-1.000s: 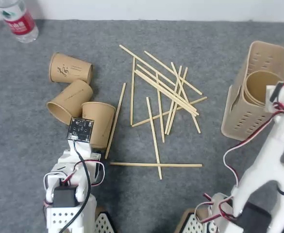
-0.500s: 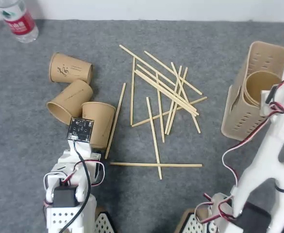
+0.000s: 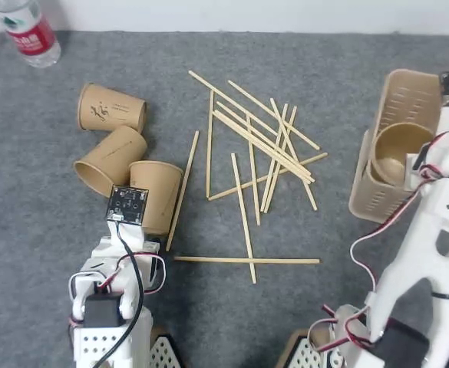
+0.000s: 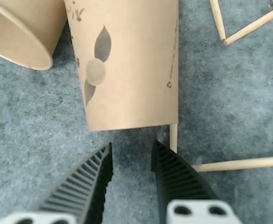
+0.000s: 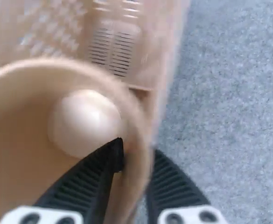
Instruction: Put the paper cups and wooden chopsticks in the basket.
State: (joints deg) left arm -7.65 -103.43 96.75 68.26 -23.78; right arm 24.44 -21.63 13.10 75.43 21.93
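Three paper cups lie on their sides at the left: one (image 3: 110, 107) farthest back, one (image 3: 109, 159) in the middle, and the nearest cup (image 3: 156, 193). My left gripper (image 4: 131, 158) is open just short of that nearest cup (image 4: 127, 65), with nothing between its fingers. Several wooden chopsticks (image 3: 259, 149) lie scattered mid-table. At the right, the tan basket (image 3: 408, 100) leans over with a fourth cup (image 3: 395, 149) in its mouth. My right gripper (image 5: 136, 156) is shut on that cup's rim (image 5: 131, 116), one finger inside and one outside.
A plastic bottle (image 3: 26, 29) with a red label lies at the back left corner. One long chopstick (image 3: 247, 261) lies crosswise near the front, between the two arm bases. The right arm (image 3: 447, 207) stands over the basket's near side.
The right arm has pushed the held cup lower into the basket, and the basket has tipped and shifted slightly left. The left arm, the three cups and the chopsticks have not moved.
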